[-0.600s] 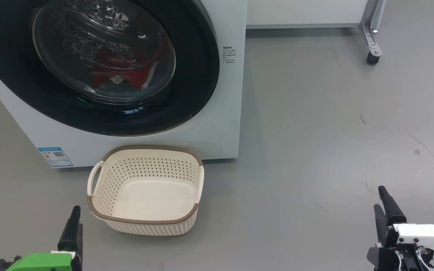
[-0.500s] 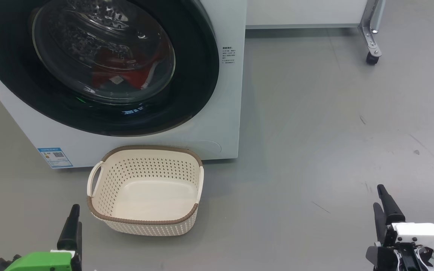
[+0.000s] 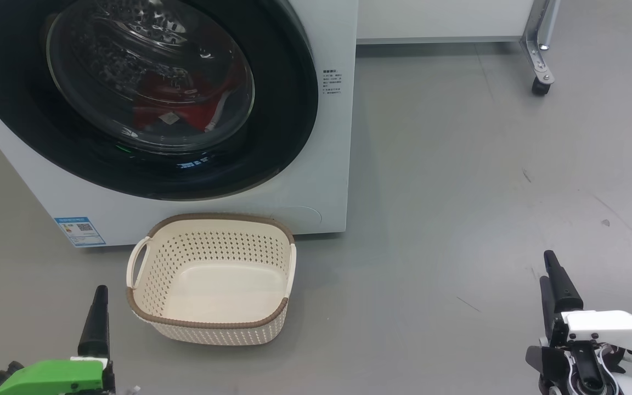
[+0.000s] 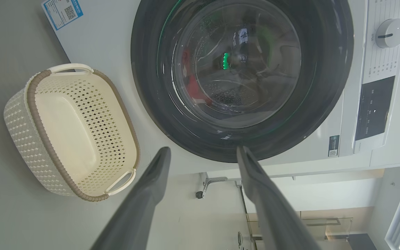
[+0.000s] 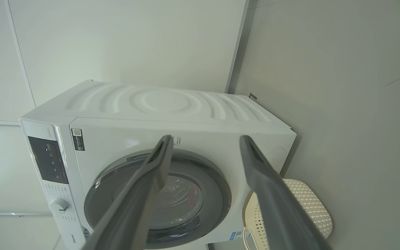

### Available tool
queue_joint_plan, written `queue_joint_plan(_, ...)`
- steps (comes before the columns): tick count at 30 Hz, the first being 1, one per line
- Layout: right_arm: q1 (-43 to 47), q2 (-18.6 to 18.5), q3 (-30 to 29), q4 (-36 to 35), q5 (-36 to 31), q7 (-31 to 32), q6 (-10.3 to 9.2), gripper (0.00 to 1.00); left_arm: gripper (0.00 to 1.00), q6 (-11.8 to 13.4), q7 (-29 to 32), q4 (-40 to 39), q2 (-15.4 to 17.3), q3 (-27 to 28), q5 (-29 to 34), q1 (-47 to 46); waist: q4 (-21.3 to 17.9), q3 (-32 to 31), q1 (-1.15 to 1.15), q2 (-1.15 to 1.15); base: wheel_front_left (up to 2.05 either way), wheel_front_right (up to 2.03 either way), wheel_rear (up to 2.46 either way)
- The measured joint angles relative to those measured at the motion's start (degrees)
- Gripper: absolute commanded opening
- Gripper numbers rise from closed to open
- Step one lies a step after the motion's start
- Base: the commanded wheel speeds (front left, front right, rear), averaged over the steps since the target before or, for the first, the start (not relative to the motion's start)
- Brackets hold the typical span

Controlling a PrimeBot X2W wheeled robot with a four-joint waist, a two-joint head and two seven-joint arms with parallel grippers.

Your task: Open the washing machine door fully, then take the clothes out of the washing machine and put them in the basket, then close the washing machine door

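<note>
The door (image 3: 151,93) is being lined up for opening; left hand (image 4: 203,149) and right hand (image 5: 205,137) are being held released. Its edge likely needs hooking next.

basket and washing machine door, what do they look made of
The basket: likely moulded plastic, matte cream, with regular holes and a brown woven-look rim. The washing machine door: glossy black ring, probably plastic, around a clear bulging window, seemingly glass by its reflections.
</note>
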Motion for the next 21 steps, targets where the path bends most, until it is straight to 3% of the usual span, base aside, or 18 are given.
queue_joint_plan(21, -1.19, 0.62, -2.35, -1.49, -14.81, -3.05, -0.01, 1.0, 1.0, 0.0, -2.99, -3.74, -0.55, 1.33, 15.15, 0.08, 0.17, -0.21, 0.0, 0.0, 0.0, 0.0, 0.0)
